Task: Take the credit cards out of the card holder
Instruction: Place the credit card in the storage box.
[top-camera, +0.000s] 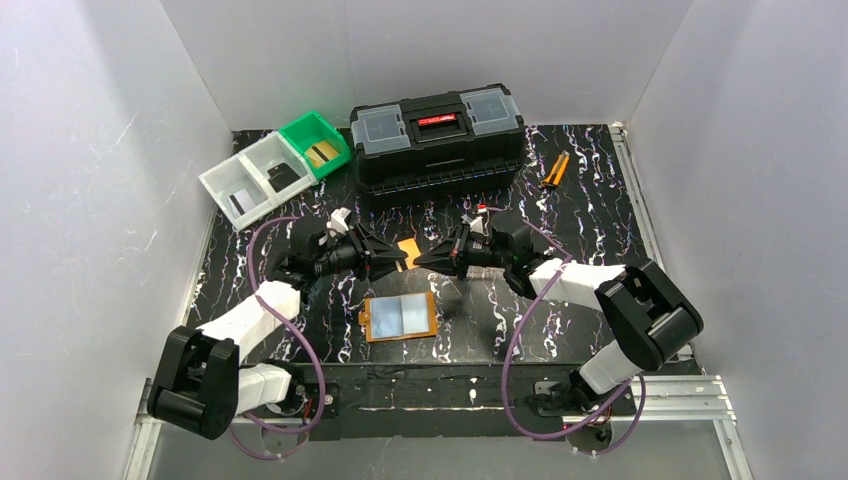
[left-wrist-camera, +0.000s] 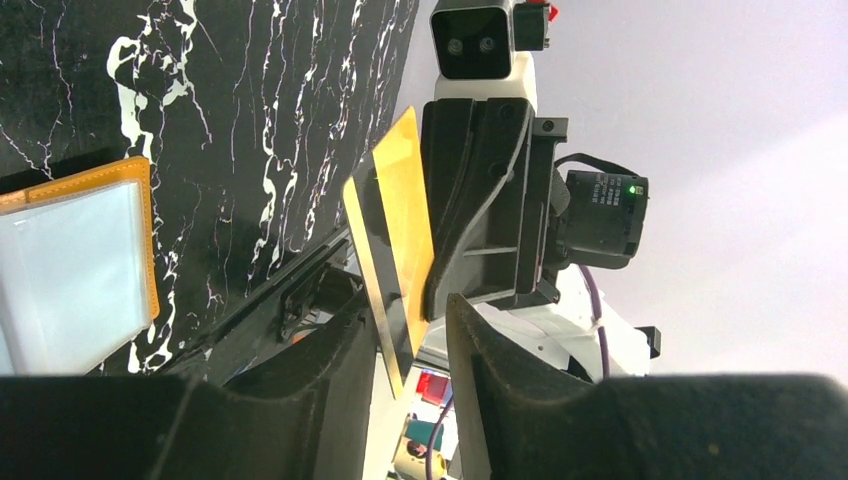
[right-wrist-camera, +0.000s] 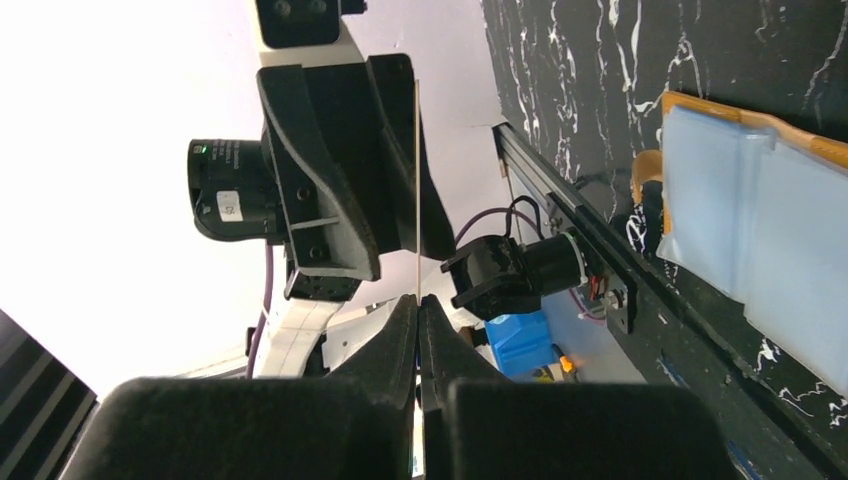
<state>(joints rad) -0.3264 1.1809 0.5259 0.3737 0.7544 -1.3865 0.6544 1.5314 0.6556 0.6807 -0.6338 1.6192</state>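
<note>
1. A thin, flat, gold-tan credit card (left-wrist-camera: 400, 200) with a dark band along one long edge hangs in the air over the middle of the black, white-veined table (top-camera: 600, 220), between the two grippers, which face each other tip to tip.
2. The right gripper (right-wrist-camera: 418, 305) has its jaws pressed together on one end of that card, which shows edge-on as a fine line in the right wrist view.
3. The left gripper (left-wrist-camera: 405, 310) has its jaws apart. The card's other end sits in the gap, and whether it touches either finger I cannot tell.
4. The small orange folding card holder (top-camera: 400, 317) lies open and flat near the middle of the table's near edge, just nearer than the grippers, with its clear bluish plastic pockets facing up.
5. At the far left corner stand a white two-compartment bin (top-camera: 255, 180) holding dark cards and a green bin (top-camera: 300, 132) holding a tan one.
6. A black toolbox (top-camera: 437, 140) sits along the far edge.
</note>
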